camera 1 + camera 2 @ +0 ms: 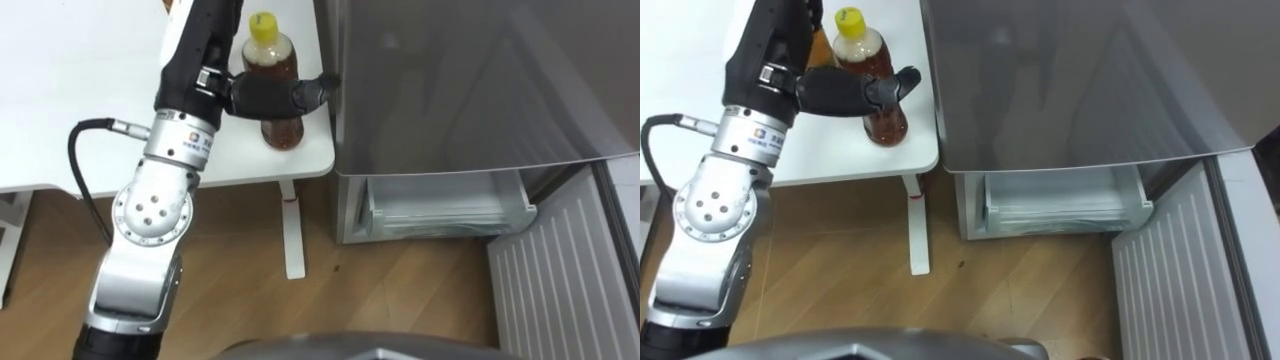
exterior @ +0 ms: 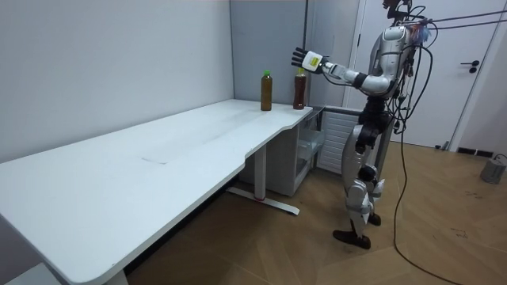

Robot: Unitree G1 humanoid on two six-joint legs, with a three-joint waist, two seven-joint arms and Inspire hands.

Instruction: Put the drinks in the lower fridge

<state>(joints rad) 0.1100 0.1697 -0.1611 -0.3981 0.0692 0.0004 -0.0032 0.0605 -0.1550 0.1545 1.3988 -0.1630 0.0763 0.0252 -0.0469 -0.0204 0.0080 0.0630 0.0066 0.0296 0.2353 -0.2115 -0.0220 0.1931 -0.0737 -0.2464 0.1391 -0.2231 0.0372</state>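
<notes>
A brown drink bottle with a yellow cap (image 1: 272, 70) stands upright near the right corner of the white table (image 1: 80, 120). My left hand (image 1: 262, 95) is up at the height of the bottle's cap, open. Its thumb (image 1: 312, 90) only crosses in front of the bottle in my eye view, and in the room view the fingers (image 2: 299, 56) are spread above the bottle (image 2: 299, 89), at its top. A second brown bottle with a green cap (image 2: 266, 90) stands a little further along the table. The lower fridge drawer (image 1: 445, 208) is pulled open below the grey fridge front (image 1: 480, 80).
The white ribbed fridge door (image 1: 570, 275) is swung open at the lower right. The table leg (image 1: 292, 235) stands on the wooden floor beside the fridge. I stand upright on the floor in front of the fridge, at the table's end.
</notes>
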